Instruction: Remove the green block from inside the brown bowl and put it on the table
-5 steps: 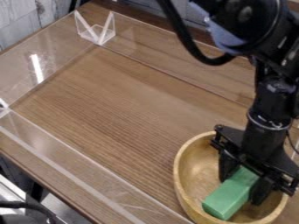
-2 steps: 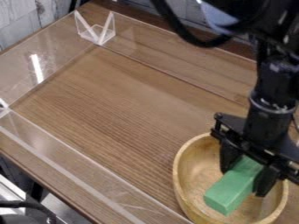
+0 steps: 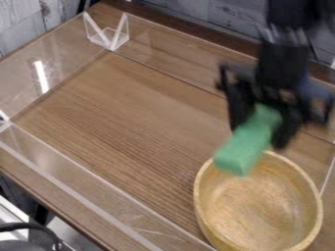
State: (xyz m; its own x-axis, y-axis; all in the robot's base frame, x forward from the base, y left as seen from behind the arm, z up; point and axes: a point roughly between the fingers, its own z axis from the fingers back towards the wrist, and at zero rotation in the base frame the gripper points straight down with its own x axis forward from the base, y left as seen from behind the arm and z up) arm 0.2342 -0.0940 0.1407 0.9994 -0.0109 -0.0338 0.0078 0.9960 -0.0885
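Note:
The green block (image 3: 249, 144) hangs in the air above the table (image 3: 118, 118), tilted, just beyond the far-left rim of the brown bowl (image 3: 262, 208). My gripper (image 3: 265, 114) is shut on the block's upper end, its black fingers on either side of it. The picture of arm and block is motion-blurred. The bowl sits at the near right of the table and its inside shows bare wood.
Low clear acrylic walls (image 3: 59, 59) edge the table at left and along the near side. A small clear acrylic stand (image 3: 108, 31) sits at the far left corner. Open tabletop stretches left of the bowl.
The gripper has risen and moved away from the bowl's inside, carrying the green block up and over the rim. The bowl now holds nothing.

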